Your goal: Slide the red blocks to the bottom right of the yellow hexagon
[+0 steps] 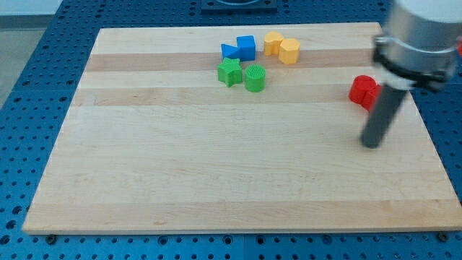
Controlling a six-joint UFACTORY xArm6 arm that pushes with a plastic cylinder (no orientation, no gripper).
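Note:
Red blocks (363,91) sit close together near the view's right edge of the wooden board (216,166); their shapes are partly hidden by the rod. The yellow hexagon (290,51) stands near the view's top, touching a second yellow block (273,43) on its left. My tip (371,144) rests on the board just below and slightly right of the red blocks, apart from them. The rod runs up to the arm's grey body at the view's top right.
A blue cube (246,48) and a blue triangular block (229,51) lie left of the yellow blocks. A green star-shaped block (229,72) and a green round block (255,78) lie just below them. The board's right edge is close to the tip.

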